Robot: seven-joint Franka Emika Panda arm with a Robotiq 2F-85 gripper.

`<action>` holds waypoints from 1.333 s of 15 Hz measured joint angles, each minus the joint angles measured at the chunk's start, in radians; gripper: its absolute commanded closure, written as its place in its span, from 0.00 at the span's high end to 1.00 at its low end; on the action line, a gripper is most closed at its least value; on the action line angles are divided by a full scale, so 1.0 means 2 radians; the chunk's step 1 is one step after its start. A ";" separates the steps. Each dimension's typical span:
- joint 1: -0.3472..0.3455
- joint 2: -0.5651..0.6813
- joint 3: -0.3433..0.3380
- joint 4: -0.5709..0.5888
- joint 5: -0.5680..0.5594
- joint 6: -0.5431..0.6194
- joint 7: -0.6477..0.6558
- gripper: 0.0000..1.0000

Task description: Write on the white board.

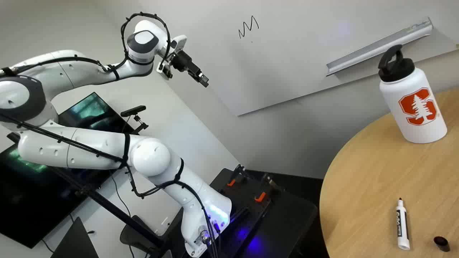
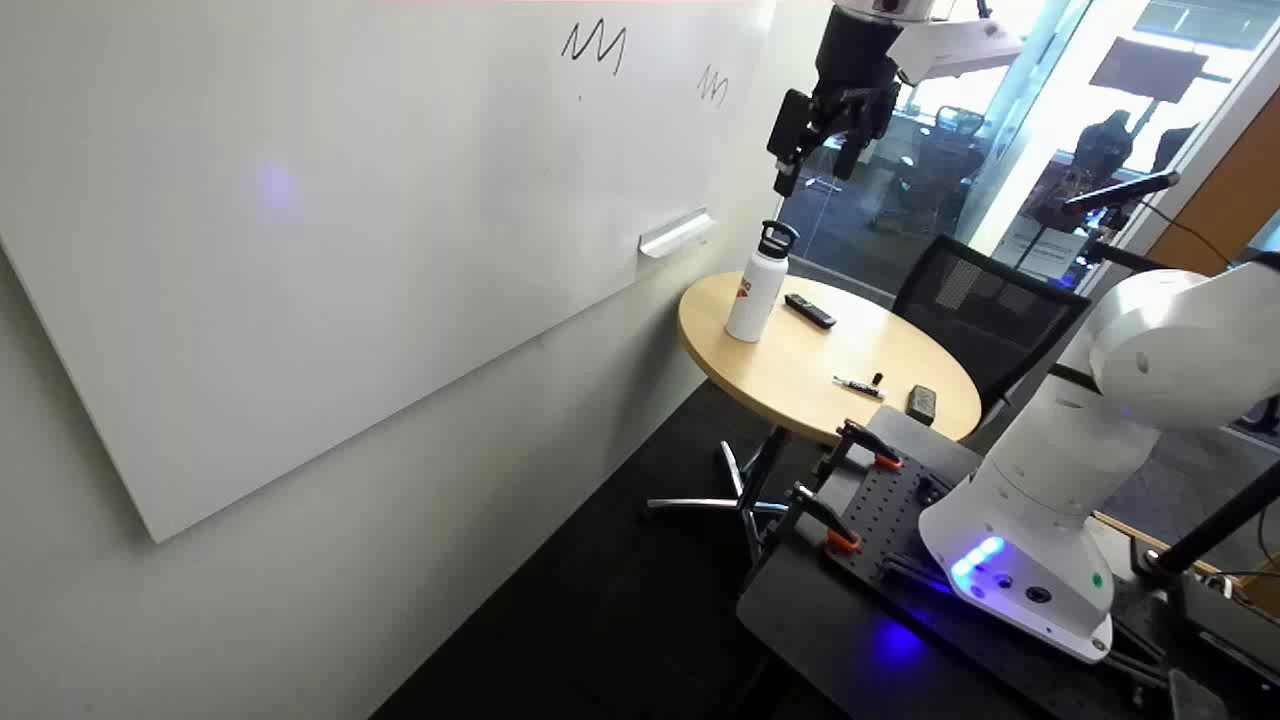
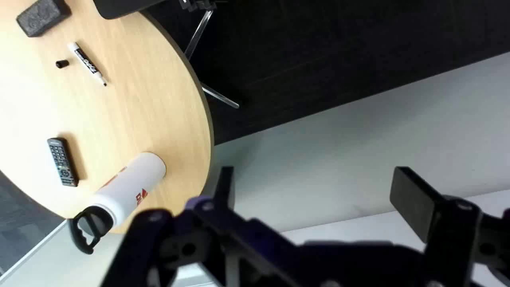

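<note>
The white board is a large glossy panel on the wall. It shows in both exterior views, with a black zigzag scribble and a silver tray rail. A strip of it shows low in the wrist view. A white marker lies uncapped on the round wooden table; it also shows in the wrist view. Its black cap lies beside it. My gripper is open and empty. It is raised high, apart from the marker, and also shows in an exterior view.
A white bottle with a black lid stands on the table near the board. A black remote and a dark eraser lie on the table. A black chair is beside it. Clamps sit on the robot's base stand.
</note>
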 measured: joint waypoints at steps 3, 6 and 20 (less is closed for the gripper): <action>0.000 0.000 0.000 0.000 0.000 0.000 0.000 1.00; 0.002 0.000 -0.002 0.000 0.000 0.000 0.000 1.00; -0.104 -0.020 -0.239 -0.113 -0.135 0.059 -0.152 1.00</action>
